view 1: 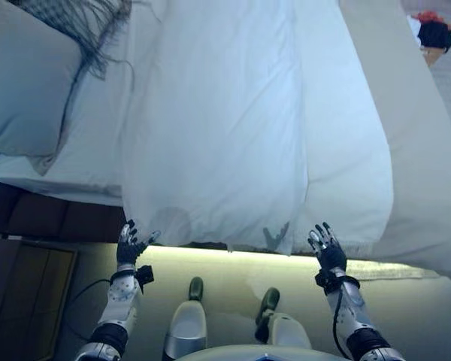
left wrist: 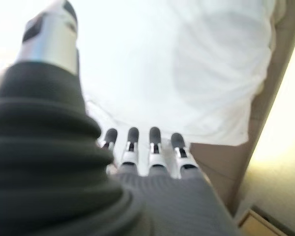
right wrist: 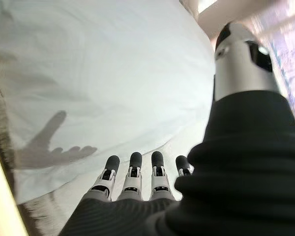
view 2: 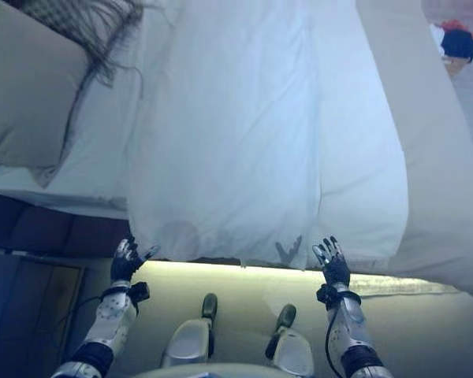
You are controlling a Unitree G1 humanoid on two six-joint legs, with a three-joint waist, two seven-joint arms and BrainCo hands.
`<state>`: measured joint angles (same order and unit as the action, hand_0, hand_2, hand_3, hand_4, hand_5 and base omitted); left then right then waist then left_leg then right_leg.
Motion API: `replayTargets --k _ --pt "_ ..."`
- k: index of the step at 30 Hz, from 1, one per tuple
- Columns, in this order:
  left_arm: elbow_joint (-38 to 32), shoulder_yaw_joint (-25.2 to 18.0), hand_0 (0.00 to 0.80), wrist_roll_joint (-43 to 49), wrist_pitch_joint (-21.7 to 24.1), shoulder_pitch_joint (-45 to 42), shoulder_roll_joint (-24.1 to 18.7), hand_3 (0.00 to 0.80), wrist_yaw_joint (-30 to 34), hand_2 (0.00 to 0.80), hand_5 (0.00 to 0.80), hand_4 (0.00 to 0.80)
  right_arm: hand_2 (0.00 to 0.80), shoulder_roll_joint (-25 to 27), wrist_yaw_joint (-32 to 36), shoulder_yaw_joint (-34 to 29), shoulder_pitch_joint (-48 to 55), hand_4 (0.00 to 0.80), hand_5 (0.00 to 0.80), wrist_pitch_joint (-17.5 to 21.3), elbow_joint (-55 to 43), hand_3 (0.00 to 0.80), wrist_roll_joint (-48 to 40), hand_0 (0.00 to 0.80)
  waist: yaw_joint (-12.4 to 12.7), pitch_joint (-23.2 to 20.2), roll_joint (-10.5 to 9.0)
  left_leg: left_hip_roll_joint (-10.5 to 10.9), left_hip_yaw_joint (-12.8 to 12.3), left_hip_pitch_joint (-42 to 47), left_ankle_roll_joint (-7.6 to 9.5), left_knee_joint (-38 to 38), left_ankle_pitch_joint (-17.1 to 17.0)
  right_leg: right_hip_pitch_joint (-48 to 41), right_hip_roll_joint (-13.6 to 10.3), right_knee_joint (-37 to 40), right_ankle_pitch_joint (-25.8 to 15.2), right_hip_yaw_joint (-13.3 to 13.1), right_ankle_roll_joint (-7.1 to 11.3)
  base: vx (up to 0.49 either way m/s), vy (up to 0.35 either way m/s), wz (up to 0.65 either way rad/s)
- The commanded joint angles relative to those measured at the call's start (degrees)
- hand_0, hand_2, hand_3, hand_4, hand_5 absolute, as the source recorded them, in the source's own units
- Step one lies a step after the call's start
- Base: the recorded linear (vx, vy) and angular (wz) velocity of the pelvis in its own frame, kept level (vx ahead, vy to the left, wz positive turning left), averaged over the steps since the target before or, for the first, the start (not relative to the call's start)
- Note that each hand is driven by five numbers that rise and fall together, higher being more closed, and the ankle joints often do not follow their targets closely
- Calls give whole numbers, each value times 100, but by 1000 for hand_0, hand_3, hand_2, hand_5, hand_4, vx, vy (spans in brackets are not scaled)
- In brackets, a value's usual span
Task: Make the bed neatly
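A white duvet lies along the bed, its near edge hanging over the side just ahead of my hands. A grey-beige pillow lies at the bed's left end. My left hand is open, fingers straight, just below the duvet's left lower corner and apart from it. My right hand is open, below the duvet's near edge on the right, holding nothing. The left wrist view shows the fingers straight before the duvet. The right wrist view shows the same, with its fingers straight.
A dark fringed throw lies over the pillow at the top left. A beige bedsheet shows on the right. A dark wooden nightstand stands at the lower left. A red and dark object lies on the floor at the top right.
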<state>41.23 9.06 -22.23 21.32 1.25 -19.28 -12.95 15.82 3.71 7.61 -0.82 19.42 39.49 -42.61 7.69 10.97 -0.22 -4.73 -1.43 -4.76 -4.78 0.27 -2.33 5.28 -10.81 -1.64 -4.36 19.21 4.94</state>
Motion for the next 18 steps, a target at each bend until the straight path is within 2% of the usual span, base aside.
replayTargets --k 1,7,13,18 --pt "-285 -152 0 -7 -124 105 -167 0 249 0 0 0 0 -4 -317 49 90 0 0 -14 -655 0 521 0 170 -331 -94 -64 12 -59 57 -157 -419 -365 -594 -181 -173 -223 570 117 -36 2" --pt "-641 -144 0 -45 -176 -141 -116 0 457 0 0 0 0 -126 -386 274 124 0 0 -330 -764 0 500 0 289 -494 -69 -50 33 196 62 -253 -368 -641 -557 58 -212 -134 597 43 -35 1" --pt "-713 -117 0 -8 -226 -309 11 0 628 0 0 0 0 -284 -422 275 158 0 0 -191 -699 0 98 0 348 -590 -74 -84 29 332 52 -303 -358 -795 -494 171 -197 -99 593 2 -28 1" --pt "-897 -131 0 -167 -289 -311 -46 0 621 0 0 0 0 -218 -446 348 178 0 0 -293 -668 0 532 0 332 -643 -15 -99 37 403 61 -308 -350 -858 -474 156 -128 -115 567 17 17 1"
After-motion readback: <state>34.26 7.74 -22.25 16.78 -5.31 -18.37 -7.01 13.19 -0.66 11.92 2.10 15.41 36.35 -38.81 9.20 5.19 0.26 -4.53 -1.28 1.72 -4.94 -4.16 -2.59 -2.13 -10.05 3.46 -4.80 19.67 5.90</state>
